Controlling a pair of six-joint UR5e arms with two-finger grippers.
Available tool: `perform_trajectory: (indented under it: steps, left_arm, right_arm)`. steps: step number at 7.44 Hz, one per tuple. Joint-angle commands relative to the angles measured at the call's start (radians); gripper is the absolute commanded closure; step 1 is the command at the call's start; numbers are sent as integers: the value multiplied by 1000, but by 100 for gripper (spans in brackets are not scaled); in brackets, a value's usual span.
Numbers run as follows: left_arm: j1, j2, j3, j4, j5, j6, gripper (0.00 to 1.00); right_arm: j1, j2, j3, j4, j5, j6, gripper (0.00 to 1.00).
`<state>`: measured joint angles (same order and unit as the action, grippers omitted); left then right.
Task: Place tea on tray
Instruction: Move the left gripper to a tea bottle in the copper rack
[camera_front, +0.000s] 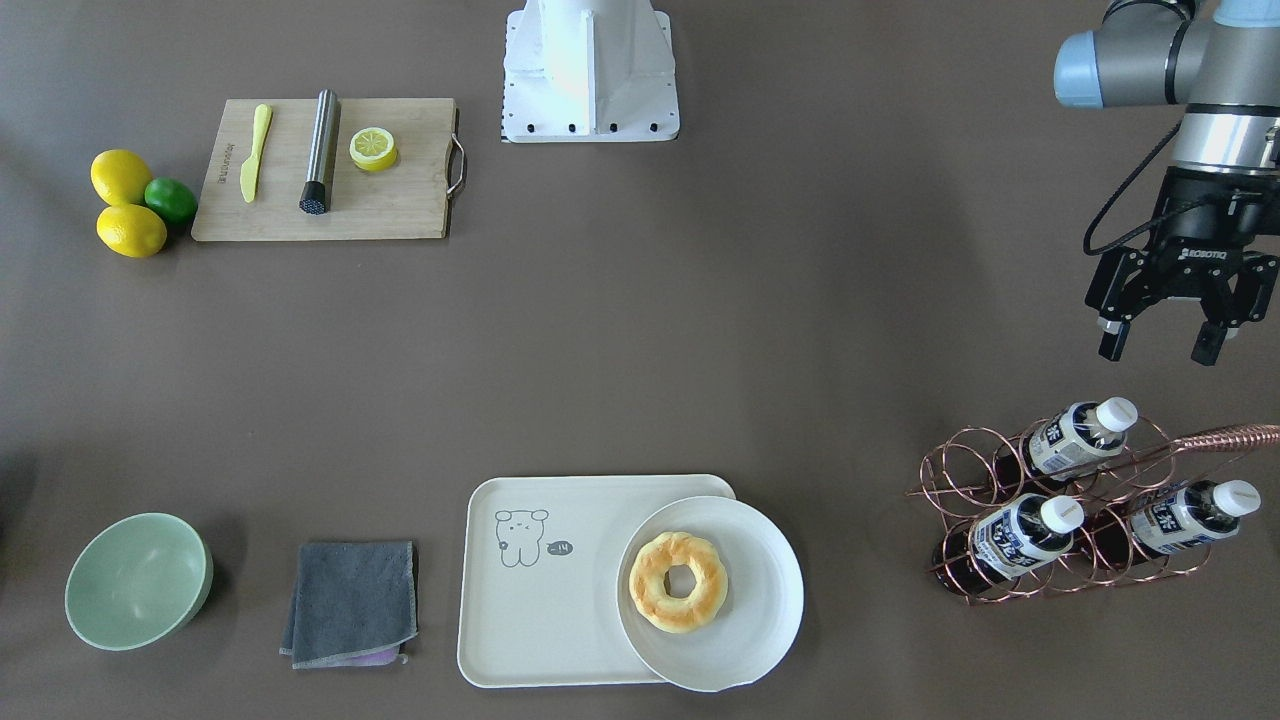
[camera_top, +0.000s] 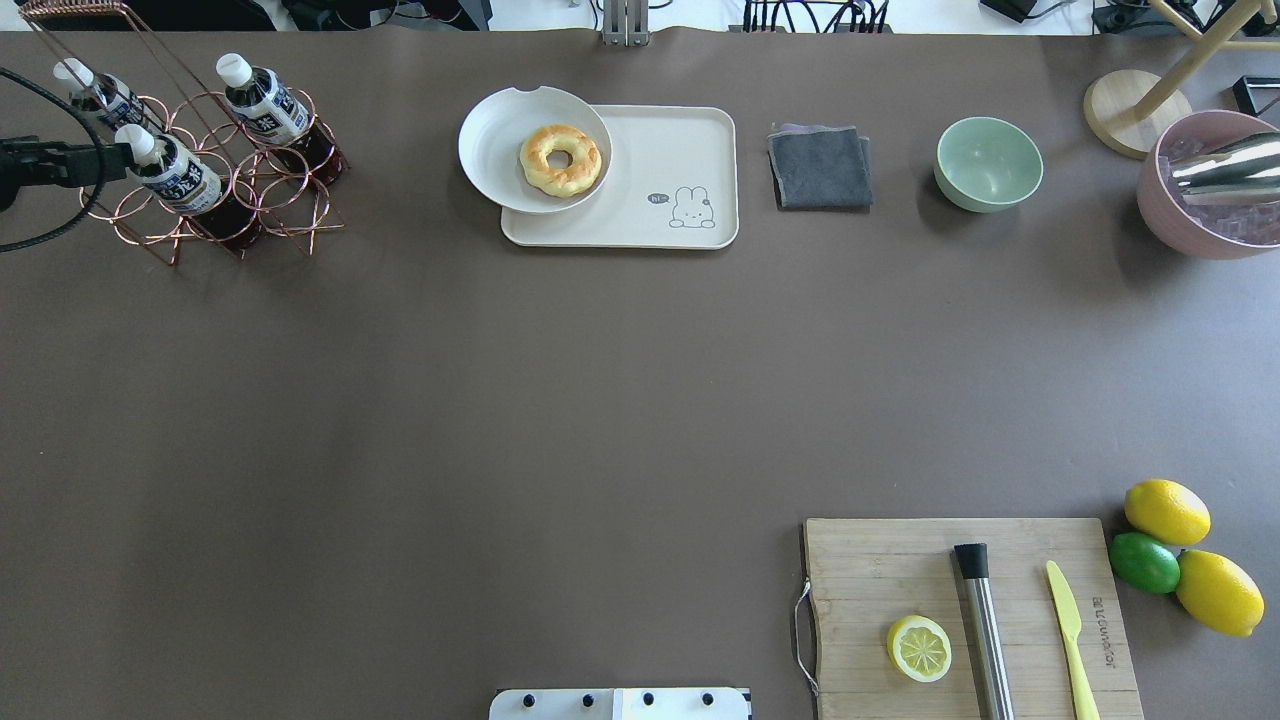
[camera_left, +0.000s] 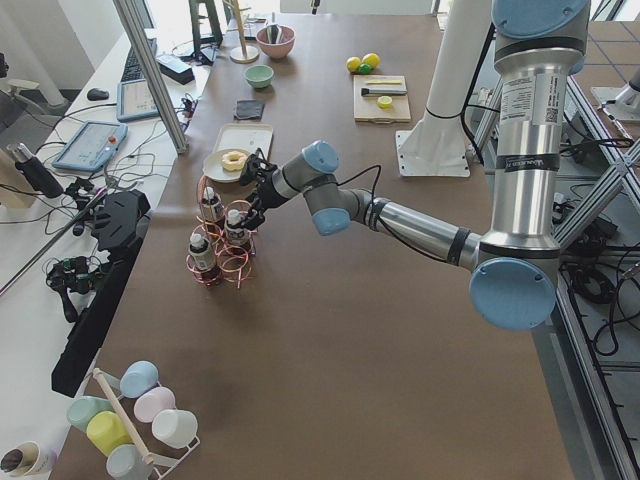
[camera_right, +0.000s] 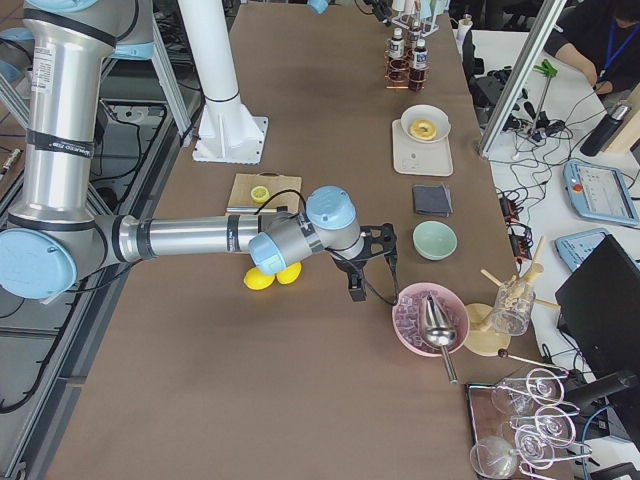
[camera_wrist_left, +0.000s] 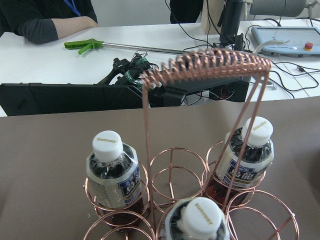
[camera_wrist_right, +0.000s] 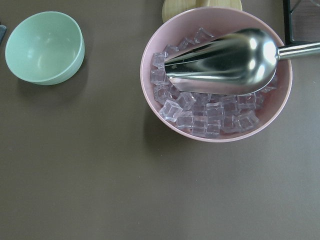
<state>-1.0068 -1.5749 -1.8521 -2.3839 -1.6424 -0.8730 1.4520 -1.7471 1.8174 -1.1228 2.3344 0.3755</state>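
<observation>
**Three tea bottles racked, left jaws spread beside them**

Counted in the front-facing view, three small clear plastic bottles of dark brown tea with white caps stand upright in one copper wire rack (camera_front: 1225, 436) at 4 o'clock on the tabletop (camera_front: 640, 350). The tea bottle nearest the robot (camera_front: 1085, 430) sits at the rack's 12 o'clock. The second bottle (camera_front: 1020, 535) is at 7 o'clock and the third bottle (camera_front: 1180, 515) at 4 o'clock.

One large cream rectangular tray (camera_front: 540, 620) with a line-drawn bear lies at 6 o'clock, well apart from the rack. One round white plate (camera_front: 770, 600) overlaps the tray's 3 o'clock end and bears one ring doughnut (camera_front: 678, 582). One folded grey cloth (camera_front: 352, 600) and one pale green bowl (camera_front: 138, 580) lie towards 8 o'clock.

One wooden cutting board (camera_front: 400, 200) at 11 o'clock carries one yellow plastic knife (camera_front: 255, 152), one steel muddler (camera_front: 320, 150) and one half lemon (camera_front: 373, 148). Two whole lemons (camera_front: 120, 177) and one lime (camera_front: 171, 199) sit at the board's 9 o'clock. The right wrist view shows one pink bowl of ice cubes (camera_wrist_right: 215, 127) holding one metal scoop (camera_wrist_right: 220, 62).

The left arm (camera_front: 1220, 70) reaches out with its wrist bent down. The left jaws stand apart and empty, just beside the nearest tea bottle at its 1 o'clock, not touching it.

The right arm (camera_right: 200, 238) stretches level over the tabletop with its wrist near the pink bowl. The right jaws are apart.

The tabletop is matt brown. White side desks with cables and tablets flank it, and a person's dark sleeve (camera_wrist_left: 45, 25) rests on one.
</observation>
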Motion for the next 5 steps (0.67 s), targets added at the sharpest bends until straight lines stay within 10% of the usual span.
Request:
perform_trajectory:
  steps: [1,5]
  left_arm:
    - [62,-57,72,-8,79,-17,12]
    - [63,-69,142,-101,70,-15,27]
  right_arm:
    - [-1,0,-10,1,-3,-1,0]
    - [-1,0,-12,1,-1,-4,0]
